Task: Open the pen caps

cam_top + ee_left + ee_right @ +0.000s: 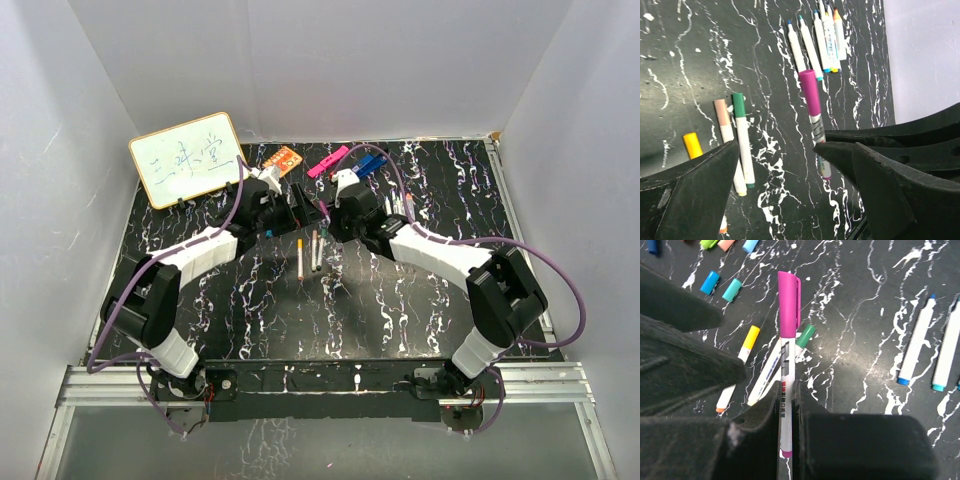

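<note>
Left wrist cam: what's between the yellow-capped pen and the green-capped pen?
A peach-capped pen. It lies close alongside the green-capped pen, with a wider gap toward the yellow-capped pen. The left wrist view shows this.

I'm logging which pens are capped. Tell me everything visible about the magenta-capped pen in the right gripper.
The magenta-capped pen is a thin white plastic marker with grey and red printing on its barrel, a magenta end plug and its clipped cap fully on. The right gripper is shut on its lower barrel, holding it above the table.
</note>
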Controlling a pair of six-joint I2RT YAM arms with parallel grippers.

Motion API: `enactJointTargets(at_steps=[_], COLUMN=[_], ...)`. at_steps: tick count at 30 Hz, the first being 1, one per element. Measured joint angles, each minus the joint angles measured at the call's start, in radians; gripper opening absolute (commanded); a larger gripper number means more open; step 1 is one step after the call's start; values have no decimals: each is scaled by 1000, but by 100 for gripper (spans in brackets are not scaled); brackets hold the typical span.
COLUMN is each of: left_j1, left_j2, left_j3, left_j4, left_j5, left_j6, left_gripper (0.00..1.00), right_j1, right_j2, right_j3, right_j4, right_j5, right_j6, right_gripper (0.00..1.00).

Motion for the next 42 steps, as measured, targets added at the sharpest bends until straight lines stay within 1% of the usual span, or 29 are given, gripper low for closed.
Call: enactJointTargets(at_steps=[8, 15, 20, 31, 40, 42], left_j1=[-26, -30, -32, -32, -33, -33], left_j2=[14, 36, 47, 48, 48, 48], left_j3=[27, 32, 33, 37, 37, 37], left_j4=[36, 56, 69, 109, 125, 130], left_j5=[3, 3, 3, 3, 4, 4], left_j6=[-23, -36, -46, -80, -93, -96], left_gripper=[90, 82, 73, 51, 38, 31], right_j1=[0, 1, 2, 3, 7, 7], right_j2=[-9, -66, -93, -96, -96, -96], right_j3=[-23, -55, -67, -80, -80, -80], right_j4=[17, 46, 68, 77, 91, 91], right_j5=[-90, -151, -179, -204, -207, -207], right_j6=[-13, -29, -35, -53, -55, -54], right_gripper=[0, 0, 0, 0, 0, 0])
